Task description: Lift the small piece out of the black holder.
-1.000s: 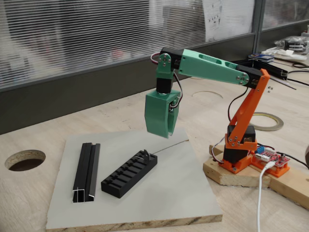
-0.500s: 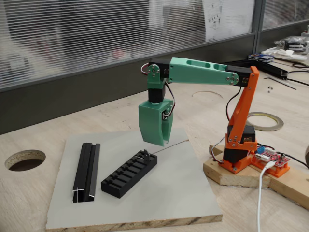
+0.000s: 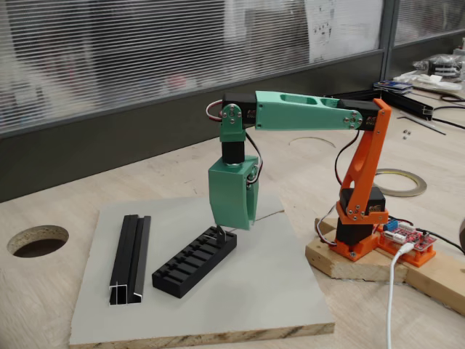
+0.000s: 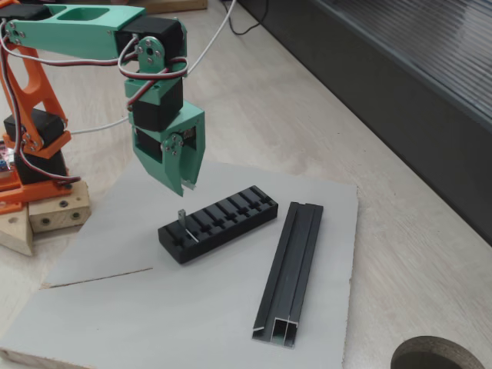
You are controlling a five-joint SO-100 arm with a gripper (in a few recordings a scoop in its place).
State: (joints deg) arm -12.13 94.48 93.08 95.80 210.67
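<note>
Hand (image 4: 184, 183) above small piece (image 4: 182, 224), upright

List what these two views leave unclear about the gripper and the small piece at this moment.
- Gripper opening: its green shell hides the fingertips in one fixed view; too small to judge in the other.
- Small piece: its seating in the black holder is too small to read.
- Height above the piece: uncertain; the gripper overlaps it.

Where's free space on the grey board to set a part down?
Bare patches on the grey board: the wide front area between the black holder and the board's near edge, and the strip beyond the grooved rail. Crowded: the holder's end under the hand, where the small piece stands.
</note>
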